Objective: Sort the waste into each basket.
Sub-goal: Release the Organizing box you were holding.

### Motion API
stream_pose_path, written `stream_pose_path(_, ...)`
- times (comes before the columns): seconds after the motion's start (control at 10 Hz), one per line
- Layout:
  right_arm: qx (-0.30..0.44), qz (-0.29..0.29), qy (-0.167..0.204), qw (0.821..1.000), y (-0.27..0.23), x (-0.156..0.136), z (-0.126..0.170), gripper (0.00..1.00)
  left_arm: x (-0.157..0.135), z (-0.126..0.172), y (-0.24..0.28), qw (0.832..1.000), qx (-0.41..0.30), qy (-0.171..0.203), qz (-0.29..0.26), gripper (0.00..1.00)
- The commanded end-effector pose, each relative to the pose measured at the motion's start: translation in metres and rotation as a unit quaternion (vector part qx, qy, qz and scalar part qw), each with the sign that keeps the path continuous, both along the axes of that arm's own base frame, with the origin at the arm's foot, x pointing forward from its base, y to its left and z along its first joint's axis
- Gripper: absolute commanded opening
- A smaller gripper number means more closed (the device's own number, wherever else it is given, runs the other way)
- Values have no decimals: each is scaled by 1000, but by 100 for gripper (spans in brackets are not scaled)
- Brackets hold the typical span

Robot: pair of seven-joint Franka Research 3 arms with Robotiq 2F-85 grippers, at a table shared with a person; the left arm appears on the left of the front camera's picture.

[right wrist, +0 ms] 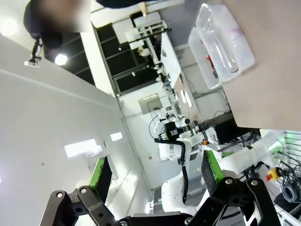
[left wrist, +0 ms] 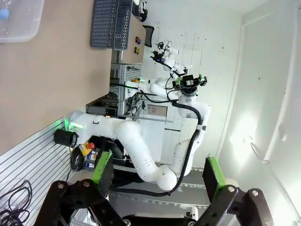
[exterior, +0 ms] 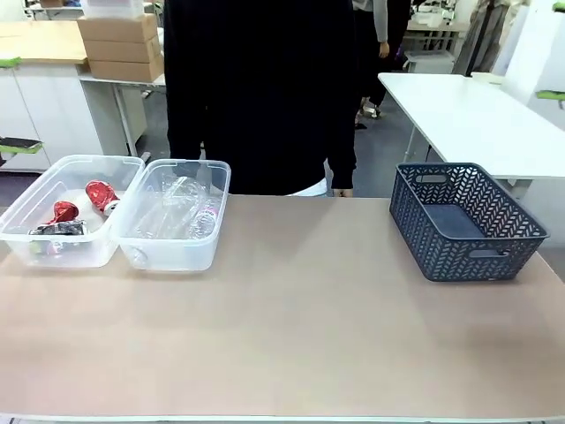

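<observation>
Sitting side by side at the table's (exterior: 291,336) far left are two see-through tubs with rounded corners and rolled rims, their walls touching or nearly so. The left tub (exterior: 40,250) is holding crinkled, shiny red foil pieces (exterior: 99,193) and one dark, glinting piece (exterior: 58,230). The right tub (exterior: 177,256) is holding clear plastic bottles (exterior: 181,209), one showing a pink label. Well apart, at the far right, a dark blue-grey basket (exterior: 465,221) with lattice walls is standing on the matte tan tabletop. A person in black (exterior: 260,93) is standing at the far edge.

Only the gripper fingertips are showing at the sides of the front view. The left gripper (left wrist: 159,174) is hanging off the table with its green-padded fingers (left wrist: 102,167) spread wide, gripping nothing. The right gripper (right wrist: 154,170) is likewise holding its fingers (right wrist: 210,168) apart and empty, with both tubs showing far off in its view.
</observation>
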State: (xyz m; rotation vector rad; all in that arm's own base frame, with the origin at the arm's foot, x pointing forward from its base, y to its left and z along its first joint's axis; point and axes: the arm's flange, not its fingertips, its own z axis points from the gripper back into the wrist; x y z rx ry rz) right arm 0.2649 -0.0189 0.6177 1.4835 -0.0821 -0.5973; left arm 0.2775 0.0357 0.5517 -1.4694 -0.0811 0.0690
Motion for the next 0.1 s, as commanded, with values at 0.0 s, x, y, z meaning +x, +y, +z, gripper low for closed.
stream_pose_path(0.0,-10,6,-7,1000,-4,1,2,100,-1,-1,2,1000,3,-12,-10,100)
